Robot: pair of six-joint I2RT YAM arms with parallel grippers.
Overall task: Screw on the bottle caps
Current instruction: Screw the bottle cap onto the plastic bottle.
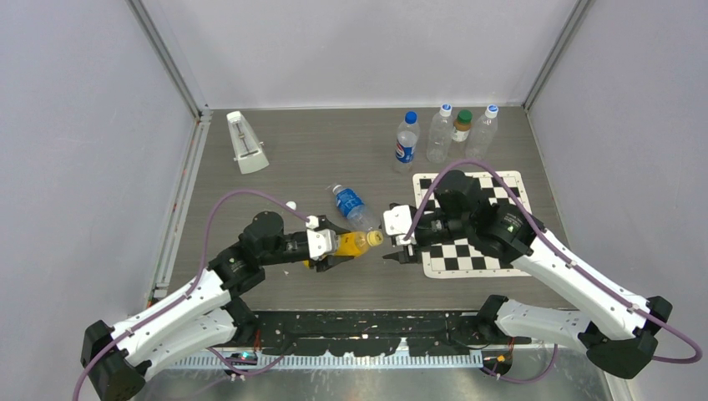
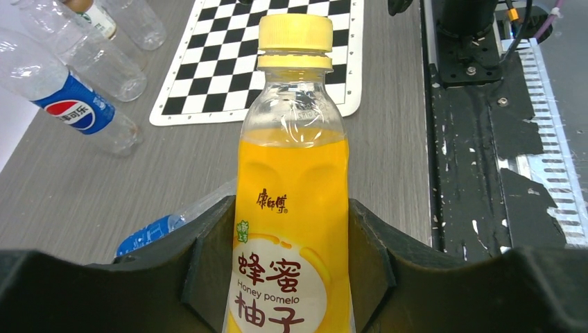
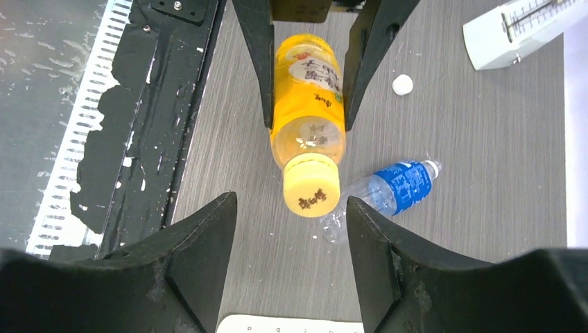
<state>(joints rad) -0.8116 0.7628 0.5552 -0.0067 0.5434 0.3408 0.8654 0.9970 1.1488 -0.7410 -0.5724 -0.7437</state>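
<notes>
You're in a robot lab cell: grey panel walls [image 1: 359, 50] beyond your right claw [image 1: 394, 244], checkerboard mat [image 1: 455, 255] just behind it.

The juice bottle [image 2: 291, 229] label reads "康师傅", "蜂蜜柚子" and "Honey pomelo". At ten o'clock from it, a clear bottle [image 2: 73, 109] carries the Pepsi emblem on blue. Dark print on the yellow cap [image 3: 312, 184] is illegible.

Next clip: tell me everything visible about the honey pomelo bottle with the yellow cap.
The honey pomelo bottle is clear plastic, apparently empty, its yellow label printed with red Chinese characters. The yellow cap sits on the neck, dark print on top; how tight it is cannot be told. The left gripper clamps the body between black fingers, holding it tilted above the table, cap toward the right gripper, whose open fingers are just short of the cap.
</notes>
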